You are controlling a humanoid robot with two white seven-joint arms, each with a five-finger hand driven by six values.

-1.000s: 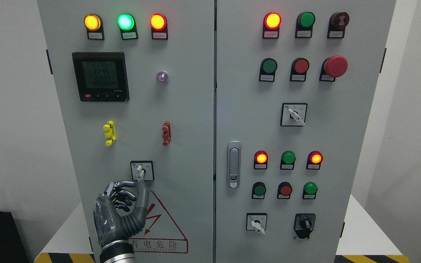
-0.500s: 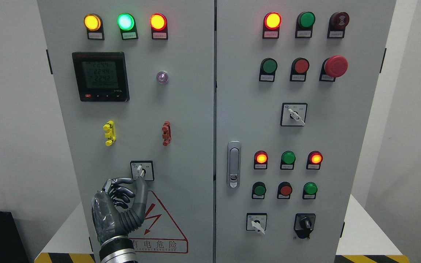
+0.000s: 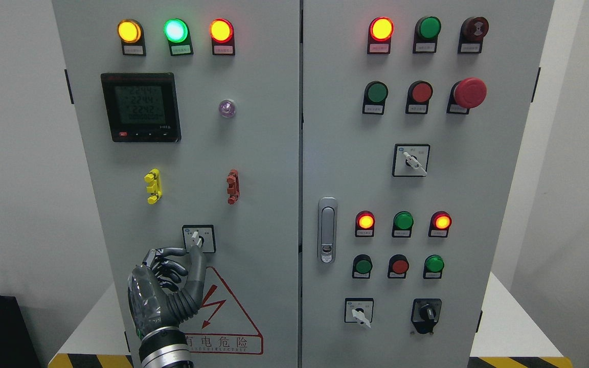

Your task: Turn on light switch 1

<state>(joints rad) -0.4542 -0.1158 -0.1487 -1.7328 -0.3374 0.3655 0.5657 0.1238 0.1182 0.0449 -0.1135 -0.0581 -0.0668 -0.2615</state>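
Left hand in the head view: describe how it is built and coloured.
The left hand has dark grey, jointed metal-looking fingers, a glossy translucent shell over the back, a ribbed black thumb base and a silver-and-black ringed wrist cuff. No loose cables or markings show.

Around my left hand (image 3: 164, 291) the grey door is flat, with a red warning triangle printed on it, up to the yellow clip (image 3: 153, 186) and red clip (image 3: 232, 186), only the rotary switch (image 3: 198, 238) stands out at my fingers (image 3: 169, 263).
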